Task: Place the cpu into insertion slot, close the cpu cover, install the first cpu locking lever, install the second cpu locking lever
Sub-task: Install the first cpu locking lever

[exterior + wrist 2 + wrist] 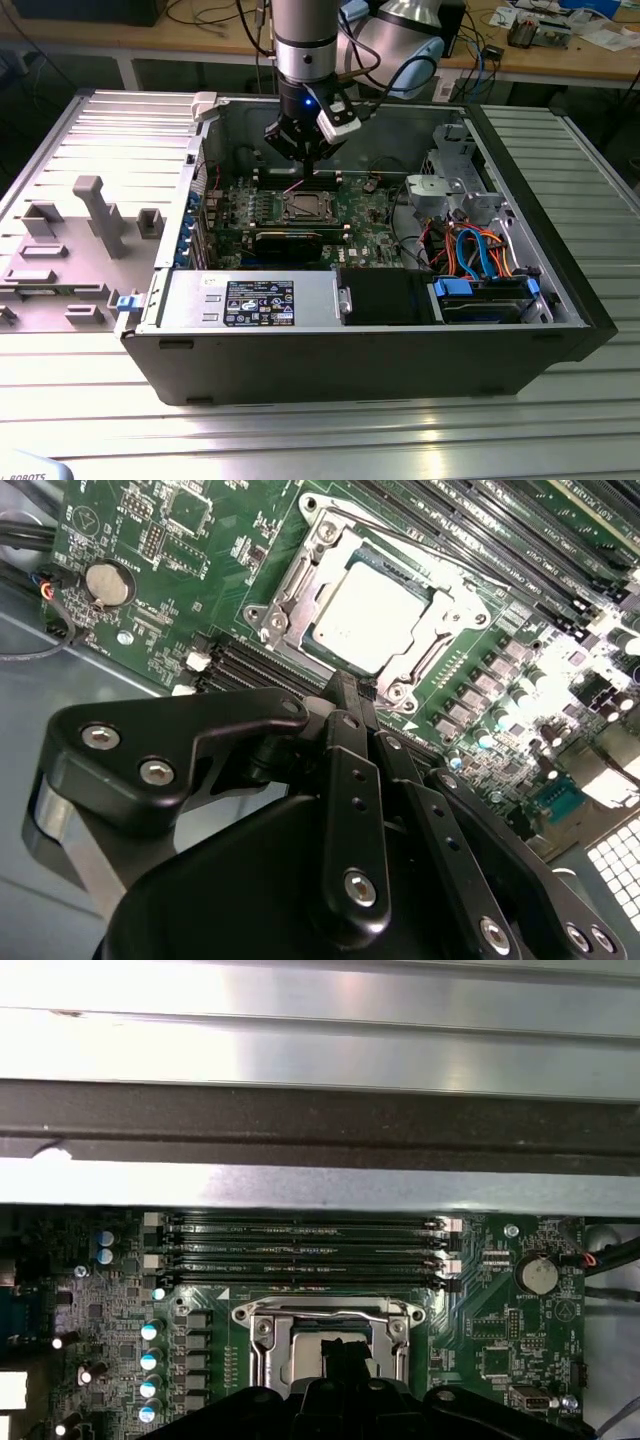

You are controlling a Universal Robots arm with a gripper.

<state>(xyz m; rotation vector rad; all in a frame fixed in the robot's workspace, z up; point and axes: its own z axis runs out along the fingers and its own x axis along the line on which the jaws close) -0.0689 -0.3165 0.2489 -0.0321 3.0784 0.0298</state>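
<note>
Now the gripper (pixel 350 692) hovers just above the insertion slot (pixel 372 617), jaws together and empty; the cpu (pixel 368 615) sits in the slot, the cpu cover (pixel 437 632) down around it.

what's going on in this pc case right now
A robot arm's gripper hangs inside an open computer case, just above the motherboard's insertion slot. The cpu already sits in the slot, with the cpu cover lying flat around it. The gripper's fingers are together and hold nothing.
</note>
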